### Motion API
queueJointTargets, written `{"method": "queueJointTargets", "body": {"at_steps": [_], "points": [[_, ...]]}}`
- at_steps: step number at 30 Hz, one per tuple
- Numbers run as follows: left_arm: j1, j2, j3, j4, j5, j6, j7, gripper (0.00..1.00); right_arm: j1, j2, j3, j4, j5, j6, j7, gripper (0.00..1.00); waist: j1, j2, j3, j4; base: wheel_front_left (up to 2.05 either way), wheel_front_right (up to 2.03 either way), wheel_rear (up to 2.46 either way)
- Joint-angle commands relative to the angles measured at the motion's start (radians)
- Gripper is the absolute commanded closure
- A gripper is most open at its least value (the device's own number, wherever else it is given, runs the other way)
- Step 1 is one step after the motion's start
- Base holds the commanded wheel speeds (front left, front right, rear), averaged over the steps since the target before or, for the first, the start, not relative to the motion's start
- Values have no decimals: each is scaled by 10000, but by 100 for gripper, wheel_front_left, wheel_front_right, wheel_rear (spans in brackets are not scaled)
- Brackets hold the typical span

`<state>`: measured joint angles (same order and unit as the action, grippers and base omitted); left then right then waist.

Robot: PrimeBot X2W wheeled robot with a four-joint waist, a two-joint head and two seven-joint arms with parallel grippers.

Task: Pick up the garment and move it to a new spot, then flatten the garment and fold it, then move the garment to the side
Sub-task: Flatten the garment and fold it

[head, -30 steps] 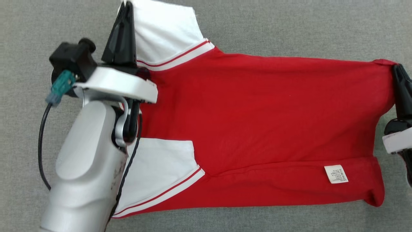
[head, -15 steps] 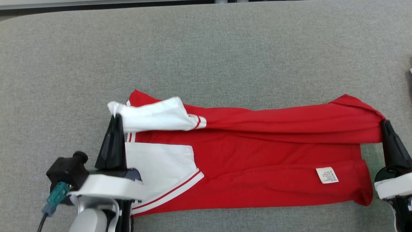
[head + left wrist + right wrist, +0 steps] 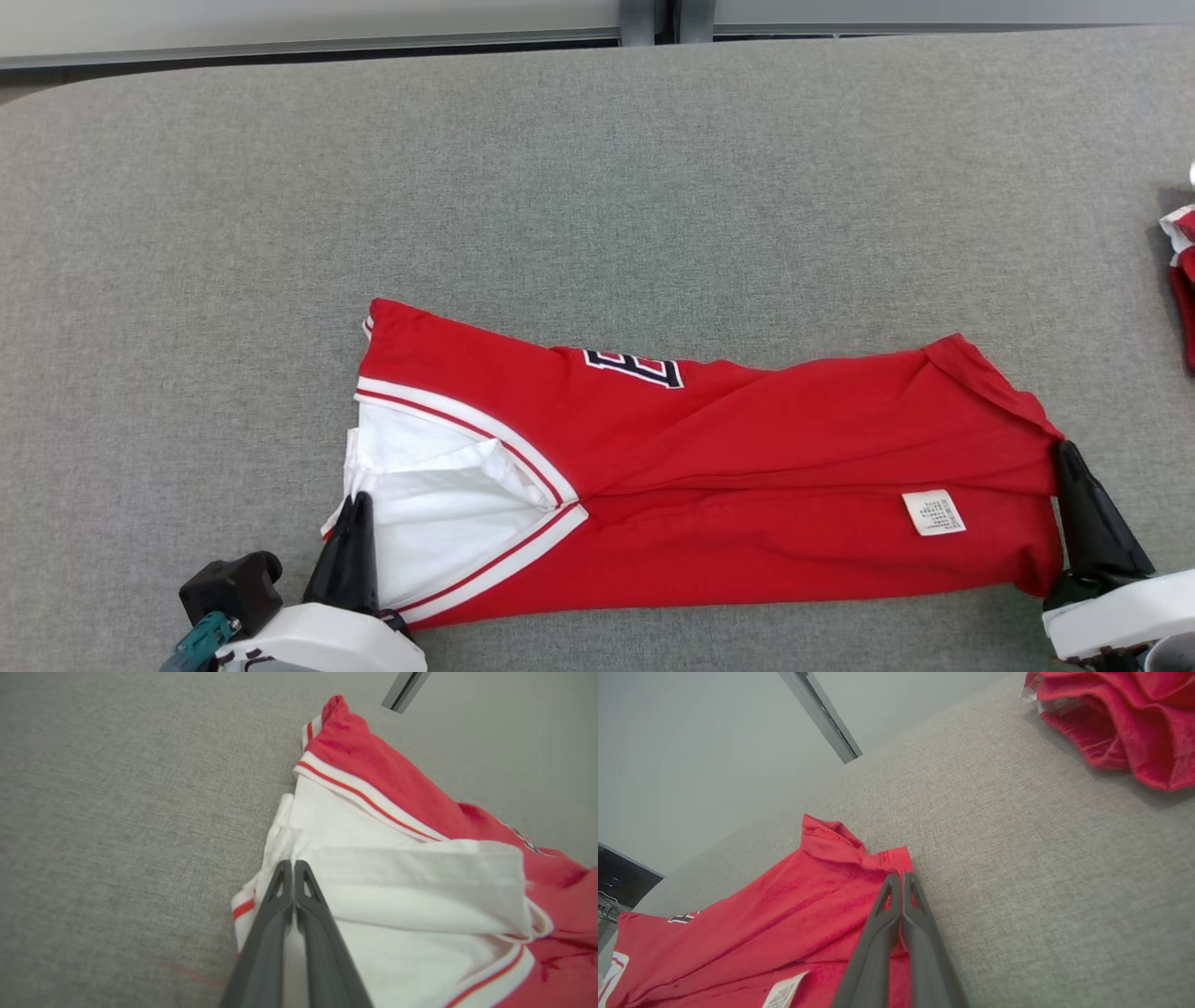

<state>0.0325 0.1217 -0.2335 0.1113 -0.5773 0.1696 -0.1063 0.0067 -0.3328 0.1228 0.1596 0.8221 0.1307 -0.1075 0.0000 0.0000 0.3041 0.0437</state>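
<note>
Both arms sit low at the near edge, fingers pointing away over the grey table (image 3: 597, 187). Left gripper (image 3: 357, 504) at near left, jaws pressed together, pinching the white sleeve (image 3: 402, 877) edge of the garment (image 3: 747, 485) (white cloth shows between the fingers in the left wrist view). Right gripper (image 3: 1066, 453) at near right, also clamped together, tips on the red hem corner (image 3: 882, 858). Garment lies flat on the table, stretched left to right between the two grippers and folded lengthwise: the red upper layer runs slantwise over the lower one. White care label (image 3: 934, 513) faces up near the right end, just left of the right gripper. Dark lettering (image 3: 635, 367) shows on the far fold. A second red garment (image 3: 1181, 280) lies bunched at the far right, well apart.
</note>
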Motion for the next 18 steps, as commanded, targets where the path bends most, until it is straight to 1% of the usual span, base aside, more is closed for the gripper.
{"method": "queueJointTargets", "body": {"at_steps": [1,5,10,12,16,18], "points": [[-204,60,49,137,41,16,-153,0,54,-77,83,-16,-247,0,-184,0,0,0,-51,-41,0,0,0],[-292,49,-11,235,426,59,-839,0,7,-129,240,-304,-998,0,-688,0,0,0,-241,-96,0,0,0],[-536,81,-15,-135,1112,216,-1402,0,-74,-237,-168,-861,-2103,0,-1034,0,0,0,-561,-148,0,0,0],[-593,73,4,-379,1410,251,-1497,0,-126,-149,-437,-1101,-2659,0,-1020,0,0,0,-708,-175,0,0,0],[-784,103,-15,-863,2032,330,-1567,0,-108,120,-868,-1495,-3599,0,-657,0,0,0,-1004,-198,0,0,0],[-851,201,-34,-910,2238,218,-1583,0,17,224,-934,-1615,-3900,0,-471,0,0,0,-1158,-192,0,0,0]]}}
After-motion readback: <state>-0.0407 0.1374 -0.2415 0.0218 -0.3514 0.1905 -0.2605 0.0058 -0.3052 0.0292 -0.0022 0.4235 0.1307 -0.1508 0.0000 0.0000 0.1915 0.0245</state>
